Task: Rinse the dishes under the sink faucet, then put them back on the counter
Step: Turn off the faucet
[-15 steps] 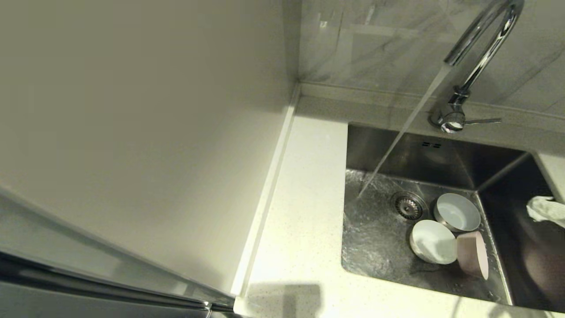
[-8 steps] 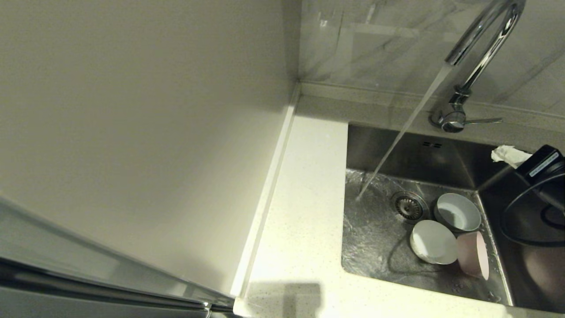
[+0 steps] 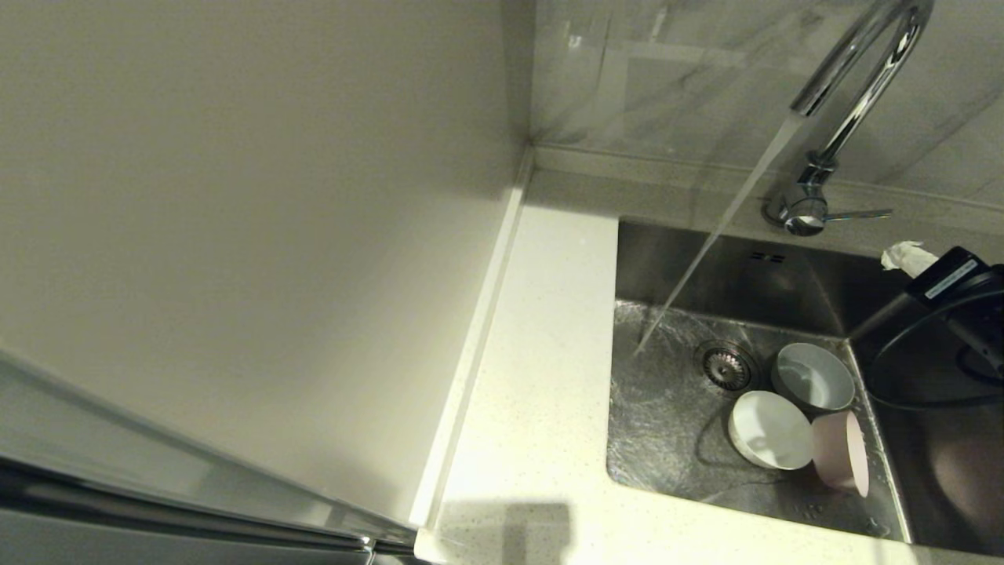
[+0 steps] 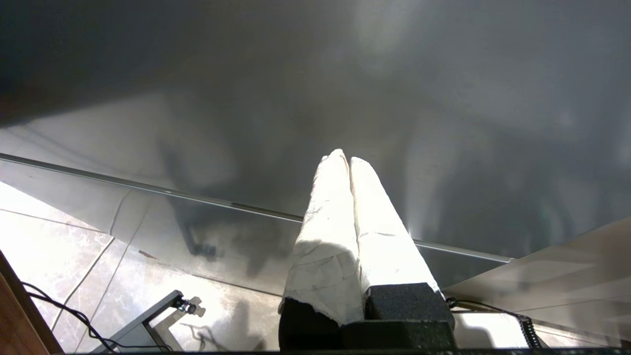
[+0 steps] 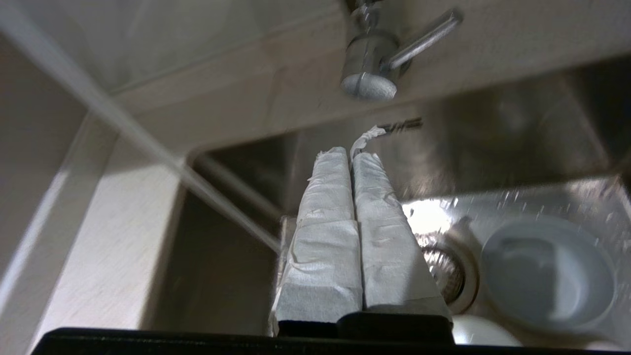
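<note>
Three bowls lie in the sink (image 3: 667, 439) right of the drain: a white one (image 3: 813, 378) at the back, a second white one (image 3: 770, 441) in front, and a pink one (image 3: 841, 463) tipped on its side against it. Water runs from the faucet (image 3: 855, 78) onto the basin's left floor, clear of the bowls. My right gripper (image 3: 902, 255) hovers shut and empty over the sink's back right, just below and right of the lever (image 3: 859, 214). In the right wrist view that gripper (image 5: 351, 153) points below the faucet base (image 5: 369, 74), above the rear bowl (image 5: 547, 273). My left gripper (image 4: 343, 159) is shut, parked low.
The white counter (image 3: 541, 377) runs along the sink's left side, against a tall pale panel (image 3: 235, 235). Grey marbled tiles (image 3: 667, 71) rise behind the faucet. A black cable (image 3: 894, 384) loops from my right arm over the sink's right side. The drain strainer (image 3: 725, 366) sits mid-basin.
My right gripper has come in from the right edge and moved back and left, toward the faucet lever. Water keeps running; the bowls have not moved.
</note>
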